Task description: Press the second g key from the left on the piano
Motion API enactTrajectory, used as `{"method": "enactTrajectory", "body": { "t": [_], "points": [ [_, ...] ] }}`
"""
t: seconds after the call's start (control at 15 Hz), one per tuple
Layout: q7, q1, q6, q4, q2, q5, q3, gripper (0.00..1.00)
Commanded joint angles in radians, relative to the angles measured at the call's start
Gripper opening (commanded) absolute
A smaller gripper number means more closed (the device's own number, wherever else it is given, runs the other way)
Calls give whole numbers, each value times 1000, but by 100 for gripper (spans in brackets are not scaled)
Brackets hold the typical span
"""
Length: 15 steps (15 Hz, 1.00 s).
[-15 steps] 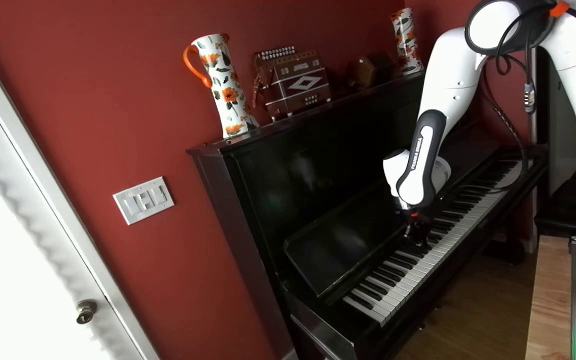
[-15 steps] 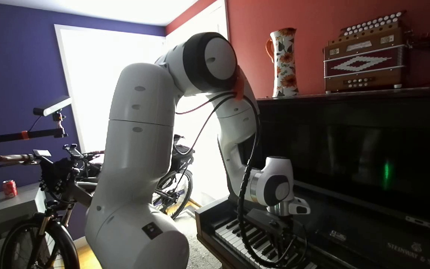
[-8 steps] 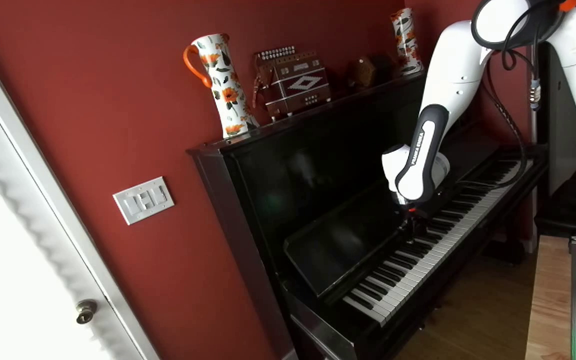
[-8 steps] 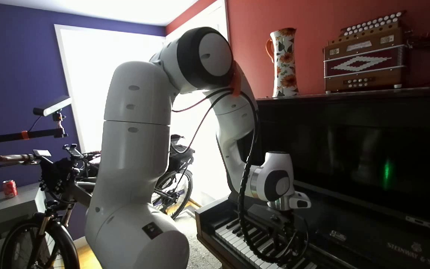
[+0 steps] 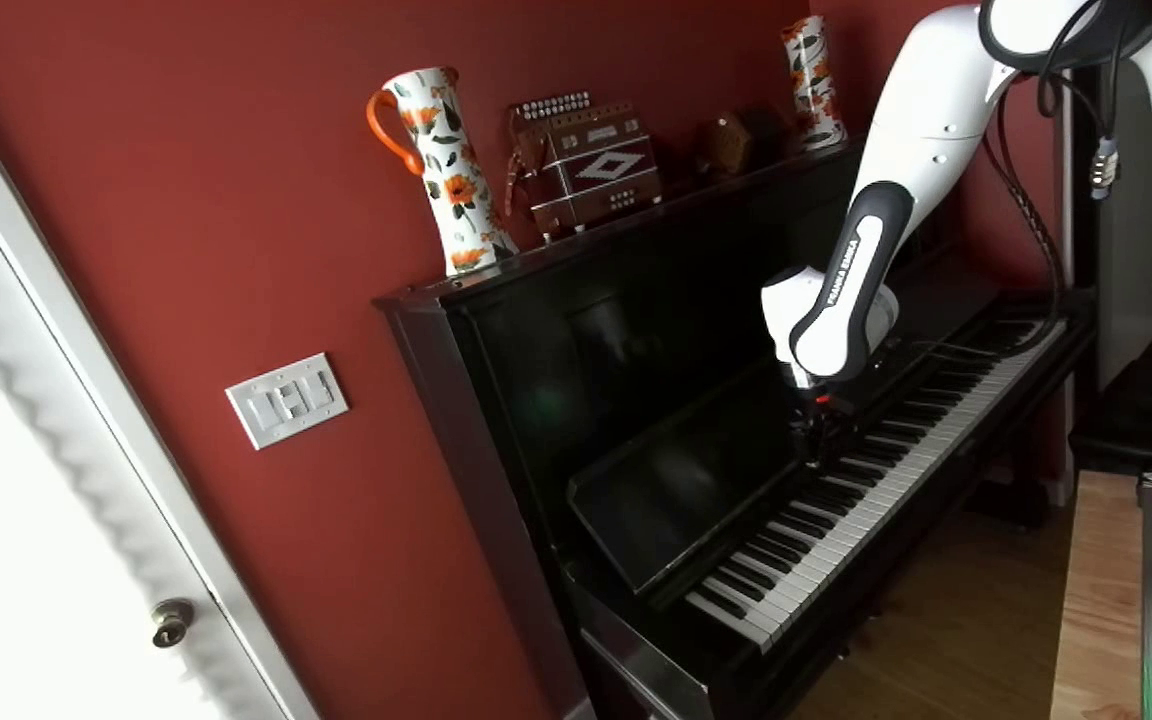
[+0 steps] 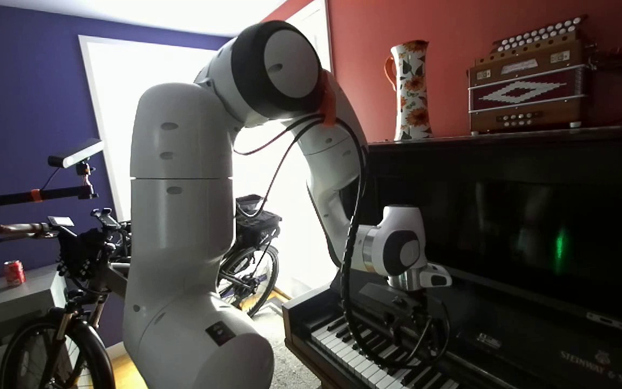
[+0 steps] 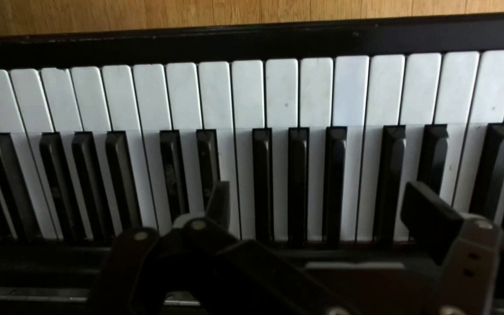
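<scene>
While hand [image 7: 316, 194] gapes | piano [image 5: 706, 430] upright | long axis across wrist view

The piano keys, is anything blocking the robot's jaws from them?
Nothing visible: in the wrist view, no object lies between the open jaws and the piano keys. A black cable loops nearby, seemingly off to one side.

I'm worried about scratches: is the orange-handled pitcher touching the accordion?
Apart: an exterior view plainly shows red wall between the orange-handled pitcher and the accordion, down to their bases.
</scene>
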State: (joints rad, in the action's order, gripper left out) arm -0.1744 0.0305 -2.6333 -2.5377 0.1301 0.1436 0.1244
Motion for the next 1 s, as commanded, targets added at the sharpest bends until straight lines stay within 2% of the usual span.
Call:
{"method": "enactTrajectory", "body": {
  "t": [0.0, 0.4, 0.93],
  "points": [
    [-36, 7, 90, -16, -87, 51, 10, 100],
    [-33, 25, 180, -20, -198, 45, -14, 100],
    [-42, 40, 244, -17, -312, 63, -51, 100]
  ]
}}
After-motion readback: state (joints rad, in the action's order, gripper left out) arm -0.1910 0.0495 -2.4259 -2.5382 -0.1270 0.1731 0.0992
